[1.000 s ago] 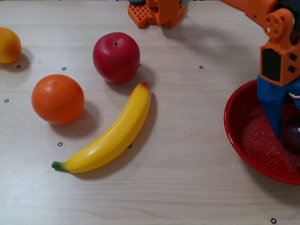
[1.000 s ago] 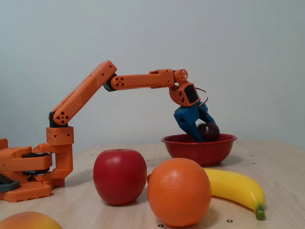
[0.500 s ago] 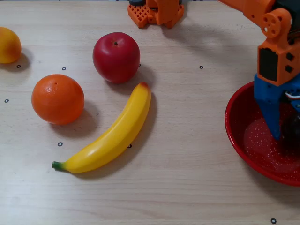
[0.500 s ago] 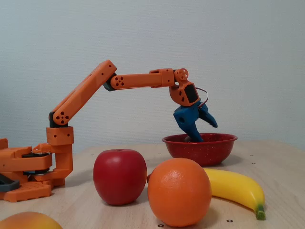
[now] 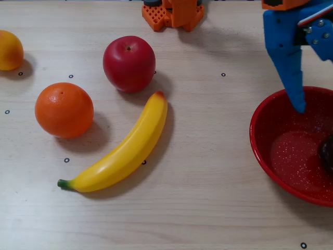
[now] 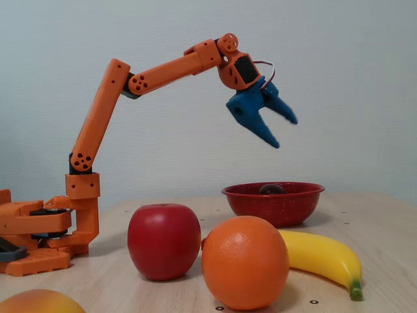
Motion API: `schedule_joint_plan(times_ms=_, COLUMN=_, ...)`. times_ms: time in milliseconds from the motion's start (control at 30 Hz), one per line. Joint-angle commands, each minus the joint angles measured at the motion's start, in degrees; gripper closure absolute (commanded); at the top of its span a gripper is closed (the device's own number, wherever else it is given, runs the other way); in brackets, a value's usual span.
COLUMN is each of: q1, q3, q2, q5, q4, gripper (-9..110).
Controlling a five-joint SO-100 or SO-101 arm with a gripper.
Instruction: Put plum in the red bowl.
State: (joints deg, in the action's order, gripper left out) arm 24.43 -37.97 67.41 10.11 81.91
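Note:
The red bowl (image 5: pixel 291 151) sits at the right edge of the overhead view and behind the fruit in the fixed view (image 6: pixel 273 202). The dark plum (image 5: pixel 327 152) lies inside it, cut off by the frame edge; its top shows over the rim in the fixed view (image 6: pixel 272 189). My blue gripper (image 6: pixel 284 132) hangs open and empty well above the bowl, fingers pointing down to the right. In the overhead view one blue finger (image 5: pixel 294 78) overlaps the bowl's far rim; the other finger is mostly out of frame.
A red apple (image 5: pixel 129 63), an orange (image 5: pixel 64 110), a yellow banana (image 5: pixel 122 148) and a yellow-orange fruit (image 5: pixel 9 50) lie on the wooden table to the left. The arm's orange base (image 5: pixel 173 14) stands at the far edge.

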Motion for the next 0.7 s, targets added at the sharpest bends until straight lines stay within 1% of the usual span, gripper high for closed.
schedule_joint_plan(times_ms=0, q1=-2.3, q3=1.9, q2=12.9, q5=-1.8, q4=1.9, gripper=80)
schedule_joint_plan(times_ms=33, q1=-2.6, q3=1.7, q2=14.0, q5=-2.3, q4=2.6, gripper=85)
schedule_joint_plan(times_ms=100, q1=-3.3, q3=0.7, q2=16.6, q5=-3.5, q4=4.0, gripper=101)
schedule_joint_plan(times_ms=267, q1=-4.1, q3=-1.1, q2=21.5, q5=-4.0, q4=9.4, gripper=101)
schedule_joint_plan(times_ms=433, q1=-6.3, q3=-5.3, q2=26.5, q5=-4.5, q4=10.6, gripper=102)
schedule_joint_plan(times_ms=667, q1=-10.5, q3=-18.2, q2=38.0, q5=-4.3, q4=10.8, gripper=102)
